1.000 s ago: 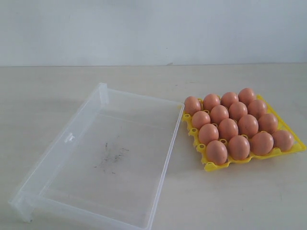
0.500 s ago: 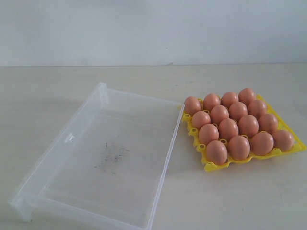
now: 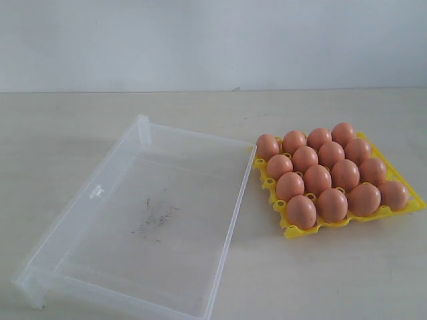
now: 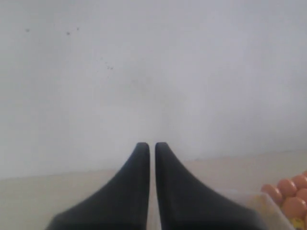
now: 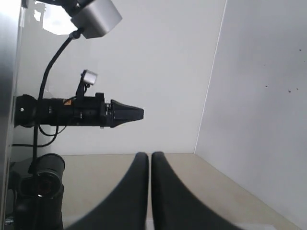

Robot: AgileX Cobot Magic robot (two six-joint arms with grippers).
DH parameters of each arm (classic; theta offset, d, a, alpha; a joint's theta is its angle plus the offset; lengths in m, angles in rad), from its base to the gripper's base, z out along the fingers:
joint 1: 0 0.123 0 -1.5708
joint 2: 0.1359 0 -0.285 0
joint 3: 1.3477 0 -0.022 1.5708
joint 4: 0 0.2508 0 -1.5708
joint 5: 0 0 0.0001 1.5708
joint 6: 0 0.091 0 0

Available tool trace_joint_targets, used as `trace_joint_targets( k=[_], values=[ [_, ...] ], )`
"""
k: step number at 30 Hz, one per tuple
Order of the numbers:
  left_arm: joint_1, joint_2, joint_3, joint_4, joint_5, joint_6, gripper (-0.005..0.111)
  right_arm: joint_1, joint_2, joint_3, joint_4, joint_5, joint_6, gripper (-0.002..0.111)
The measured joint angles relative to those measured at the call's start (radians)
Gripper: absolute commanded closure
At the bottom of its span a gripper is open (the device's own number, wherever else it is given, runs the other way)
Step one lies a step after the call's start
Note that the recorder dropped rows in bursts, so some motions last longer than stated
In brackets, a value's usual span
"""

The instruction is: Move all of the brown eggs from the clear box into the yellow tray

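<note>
Several brown eggs [image 3: 317, 179] fill the cups of the yellow tray [image 3: 291, 231] at the right of the exterior view. To its left lies the clear box [image 3: 227, 227], with only dark scuff marks on its floor. Neither arm shows in the exterior view. My left gripper [image 4: 152, 144] is shut with nothing between its black fingers; it points at the white wall, and some eggs [image 4: 288, 190] show at the edge of that view. My right gripper [image 5: 149, 155] is shut and holds nothing, raised over the table.
The beige table [image 3: 320, 280] runs back to a white wall [image 3: 213, 40]. In the right wrist view my black left arm shows at the left, with its gripper shut.
</note>
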Motion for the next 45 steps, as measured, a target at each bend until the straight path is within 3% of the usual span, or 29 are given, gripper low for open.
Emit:
trace_joint_targets(
  k=[10, 25, 28, 35, 45],
  values=[
    [0.045, 0.000, 0.180, -0.014, -0.102, 0.038, 0.103, 0.000, 0.000, 0.000, 0.000, 0.000, 0.000, 0.108],
    [0.045, 0.000, 0.231, 0.005, -0.149, 0.087, 0.103, 0.000, 0.000, 0.000, 0.000, 0.000, 0.000, 0.108],
    [0.045, 0.000, 0.231, 0.091, -0.149, 0.032, 0.103, 0.000, 0.000, 0.000, 0.000, 0.000, 0.000, 0.108],
    [0.045, 0.000, 0.231, 0.429, -0.128, -0.318, 0.103, 0.000, 0.000, 0.000, 0.000, 0.000, 0.000, 0.108],
    [0.045, 0.000, 0.231, 0.458, -0.045, -0.368, 0.103, 0.000, 0.000, 0.000, 0.000, 0.000, 0.000, 0.108]
  ],
)
